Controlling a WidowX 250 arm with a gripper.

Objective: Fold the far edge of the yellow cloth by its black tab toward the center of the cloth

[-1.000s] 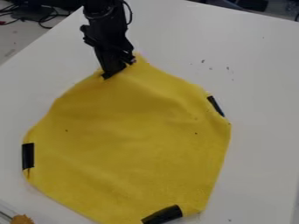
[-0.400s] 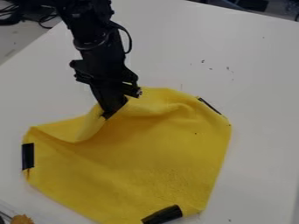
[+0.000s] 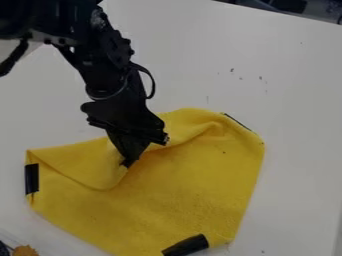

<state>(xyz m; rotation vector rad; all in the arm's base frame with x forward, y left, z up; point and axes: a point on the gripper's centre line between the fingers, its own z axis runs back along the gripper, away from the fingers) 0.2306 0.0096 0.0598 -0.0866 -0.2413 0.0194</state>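
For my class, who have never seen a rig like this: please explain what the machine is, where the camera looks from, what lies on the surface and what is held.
The black machine is a robot arm, coming in from the upper left. A fixed camera looks down at a slant on the white table. On it lies a yellow cloth with black patches at its edges. The arm's two-fingered hand pinches the cloth, whose far part is folded over. A small orange-brown thing shows at the lower left.
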